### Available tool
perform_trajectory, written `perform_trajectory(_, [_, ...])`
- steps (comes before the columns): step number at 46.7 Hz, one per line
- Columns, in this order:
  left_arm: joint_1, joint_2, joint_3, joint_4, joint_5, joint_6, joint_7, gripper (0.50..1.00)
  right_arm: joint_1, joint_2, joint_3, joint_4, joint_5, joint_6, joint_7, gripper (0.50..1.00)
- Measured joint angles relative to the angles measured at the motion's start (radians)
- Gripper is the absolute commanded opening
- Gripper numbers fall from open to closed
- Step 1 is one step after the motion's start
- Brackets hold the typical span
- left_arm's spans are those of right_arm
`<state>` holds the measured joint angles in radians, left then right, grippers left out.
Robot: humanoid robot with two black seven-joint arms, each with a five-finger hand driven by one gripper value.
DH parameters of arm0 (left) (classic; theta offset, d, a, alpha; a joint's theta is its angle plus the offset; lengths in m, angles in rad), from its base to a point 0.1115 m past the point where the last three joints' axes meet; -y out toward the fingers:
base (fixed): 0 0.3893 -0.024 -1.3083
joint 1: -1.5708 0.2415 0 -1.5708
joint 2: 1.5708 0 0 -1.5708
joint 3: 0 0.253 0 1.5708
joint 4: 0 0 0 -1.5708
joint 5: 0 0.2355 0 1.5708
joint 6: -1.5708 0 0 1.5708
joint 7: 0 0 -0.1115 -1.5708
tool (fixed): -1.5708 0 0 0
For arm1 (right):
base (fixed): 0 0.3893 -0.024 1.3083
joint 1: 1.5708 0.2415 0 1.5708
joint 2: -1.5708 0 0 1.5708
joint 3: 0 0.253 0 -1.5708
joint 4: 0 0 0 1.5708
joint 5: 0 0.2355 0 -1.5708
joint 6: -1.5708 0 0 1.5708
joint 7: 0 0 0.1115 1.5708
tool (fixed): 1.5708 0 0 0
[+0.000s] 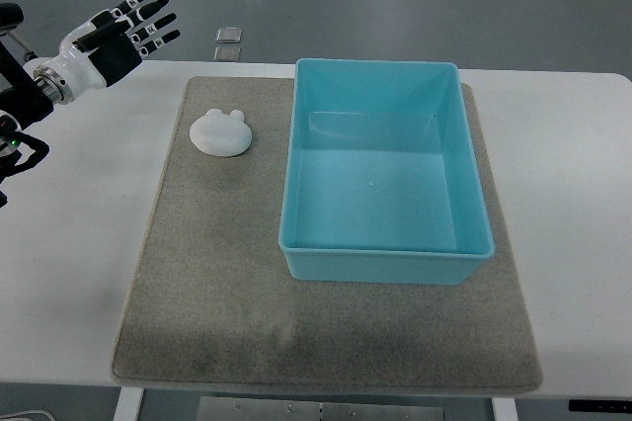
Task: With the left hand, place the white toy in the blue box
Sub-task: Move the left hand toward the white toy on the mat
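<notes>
One white toy [221,131] lies on the mat [217,283] just left of the one blue box [383,261]; farther left, the left robot hand [123,33] hovers, fingers spread, holding nothing.

Glossy plastic box [383,255], felt-like mat [217,273]

The white toy [221,131], a rounded lump with two small bumps on its far edge, lies flat just left of the open, rectangular blue box [383,257], not touching it
</notes>
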<state>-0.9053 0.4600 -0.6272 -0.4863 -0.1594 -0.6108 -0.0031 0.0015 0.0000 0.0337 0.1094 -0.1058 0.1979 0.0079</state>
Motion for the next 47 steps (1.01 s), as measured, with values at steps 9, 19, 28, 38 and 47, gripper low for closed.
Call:
perform_trajectory(9, [0.003, 0.000, 0.000, 0.001, 0.000, 0.000, 0.000, 0.996, 0.000, 0.000, 0.000, 0.000, 0.000, 0.000, 0.000, 0.936])
perform_trajectory(19, [0.003, -0.001, 0.000, 0.001, 0.000, 0.000, 0.000, 0.996, 0.000, 0.000, 0.000, 0.000, 0.000, 0.000, 0.000, 0.936])
perform_trajectory(28, [0.001, -0.001, 0.006, 0.004, 0.001, 0.000, 0.000, 0.996, 0.000, 0.000, 0.000, 0.000, 0.000, 0.000, 0.000, 0.936])
perform_trajectory(38, [-0.004, 0.015, 0.048, -0.005, 0.039, 0.000, -0.007, 0.996, 0.000, 0.000, 0.000, 0.000, 0.000, 0.000, 0.000, 0.936])
perform_trajectory(47, [-0.040, 0.039, 0.063, -0.024, 0.328, 0.000, -0.026, 0.994, 0.000, 0.000, 0.000, 0.000, 0.000, 0.000, 0.000, 0.936])
